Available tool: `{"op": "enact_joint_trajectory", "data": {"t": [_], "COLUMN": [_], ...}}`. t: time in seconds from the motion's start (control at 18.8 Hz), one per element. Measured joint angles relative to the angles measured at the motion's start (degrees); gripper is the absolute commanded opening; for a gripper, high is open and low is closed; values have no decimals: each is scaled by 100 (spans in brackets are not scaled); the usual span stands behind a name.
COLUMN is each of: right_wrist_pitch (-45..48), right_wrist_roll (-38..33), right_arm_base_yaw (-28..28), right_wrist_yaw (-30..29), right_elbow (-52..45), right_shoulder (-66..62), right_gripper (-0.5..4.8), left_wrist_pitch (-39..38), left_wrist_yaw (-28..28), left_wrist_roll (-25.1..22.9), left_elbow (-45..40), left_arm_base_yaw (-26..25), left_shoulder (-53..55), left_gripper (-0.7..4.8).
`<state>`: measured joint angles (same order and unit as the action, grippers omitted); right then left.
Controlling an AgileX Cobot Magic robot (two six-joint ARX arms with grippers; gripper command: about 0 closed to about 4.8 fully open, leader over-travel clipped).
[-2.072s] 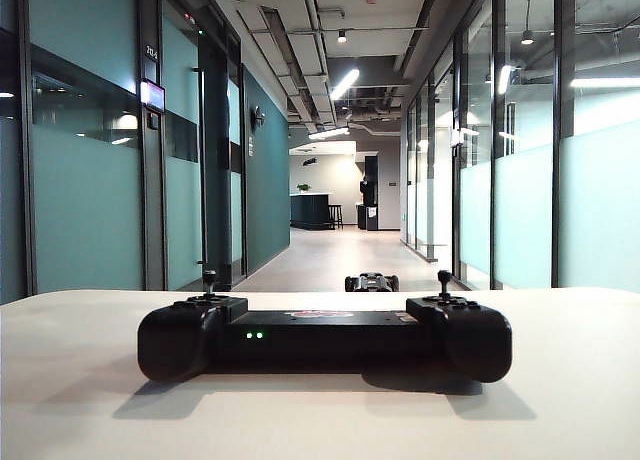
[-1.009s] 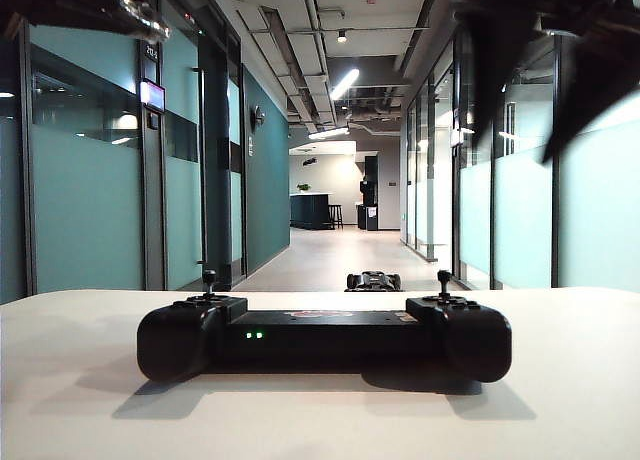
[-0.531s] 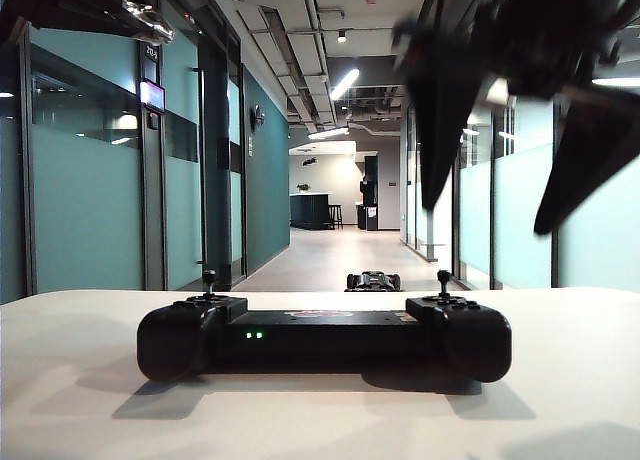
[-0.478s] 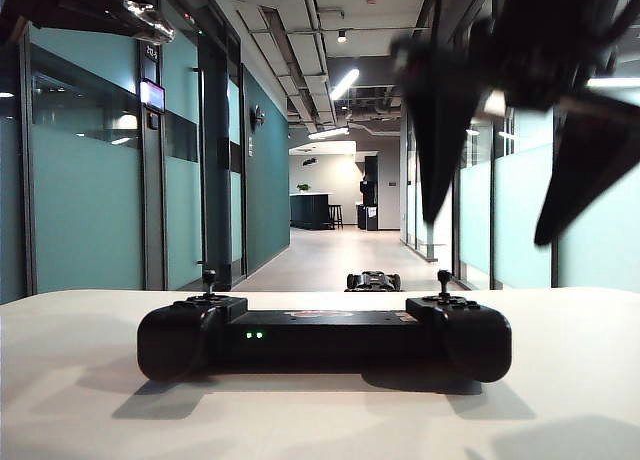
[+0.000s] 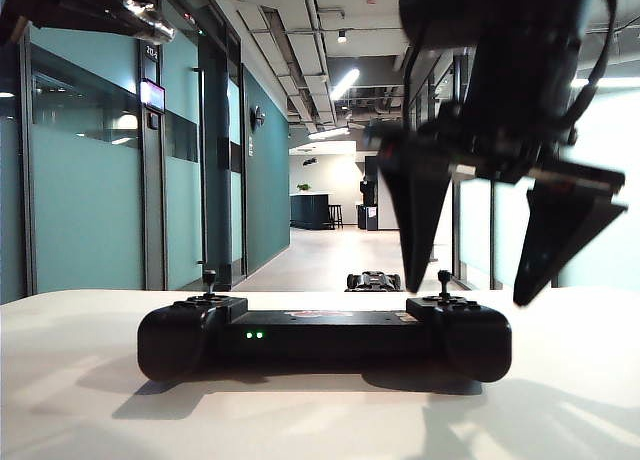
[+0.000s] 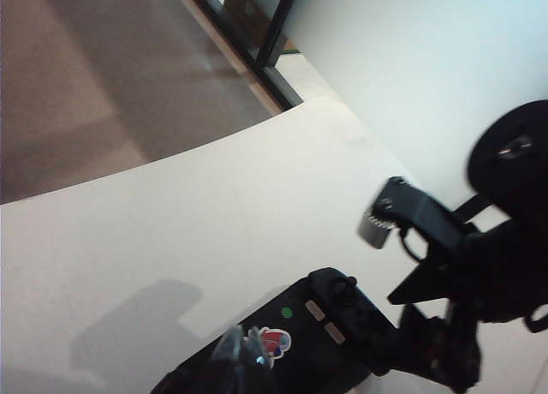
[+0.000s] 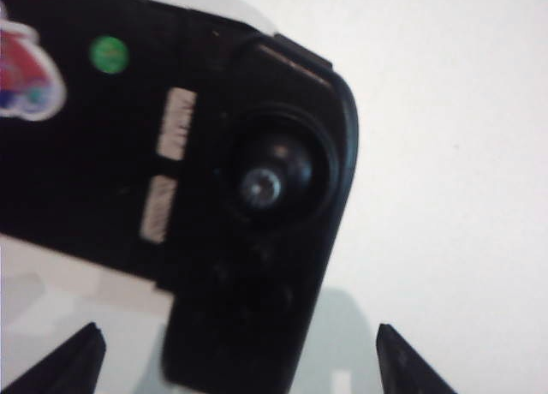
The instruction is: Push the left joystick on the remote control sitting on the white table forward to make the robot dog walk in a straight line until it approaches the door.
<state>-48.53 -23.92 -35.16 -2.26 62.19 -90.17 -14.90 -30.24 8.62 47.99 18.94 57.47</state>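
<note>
Lying crosswise, remote control [image 5: 324, 336]; right gripper [image 5: 468, 280] above.

Long corridor [image 5: 335, 255], pale glossy floor, running to a far open area. Left side: teal frosted glass walls [image 5: 85, 205] in dark frames, small lit sign [image 5: 152, 95] high on a post. Right side: glass partitions [image 5: 470, 230], frosted on the lower part, reflecting lamps. Ceiling [image 5: 310, 40] open, grey ducts and pipes, one bright strip light [image 5: 345, 82], small spotlights. Far end: dark counter [image 5: 311, 211] with a plant, stools beside it
</note>
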Motion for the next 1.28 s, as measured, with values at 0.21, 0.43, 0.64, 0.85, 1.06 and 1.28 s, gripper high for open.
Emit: {"op": "enact_joint_trajectory", "data": {"t": [0.21,0.43,0.64,0.85,1.06,1.28], "right_wrist_pitch": [9,136,166,170,173,177], "right_wrist_roll": [140,146,168,293,321,321], "right_arm_base_yaw": [0,0,0,-2,-2,-2], "right_wrist_yaw": [0,0,-24,-37,-37,-37], "right_elbow": [-2,-2,-4,-4,-2,-7], "right_shoulder": [-238,-317,-503,-560,-597,-728], "right_gripper": [431,431,431,431,431,387], "left_wrist_pitch": [0,0,0,0,0,0], "left_wrist_yaw": [-22,-22,-22,-22,-22,-22], "left_wrist_roll": [0,0,0,0,0,0], "left_elbow": [0,0,0,0,0,0], "left_arm_base_yaw": [0,0,0,0,0,0], "left_shoulder": [0,-2,-2,-2,-2,0], "left_gripper": [-5,-5,-5,-5,-5,-5]}}
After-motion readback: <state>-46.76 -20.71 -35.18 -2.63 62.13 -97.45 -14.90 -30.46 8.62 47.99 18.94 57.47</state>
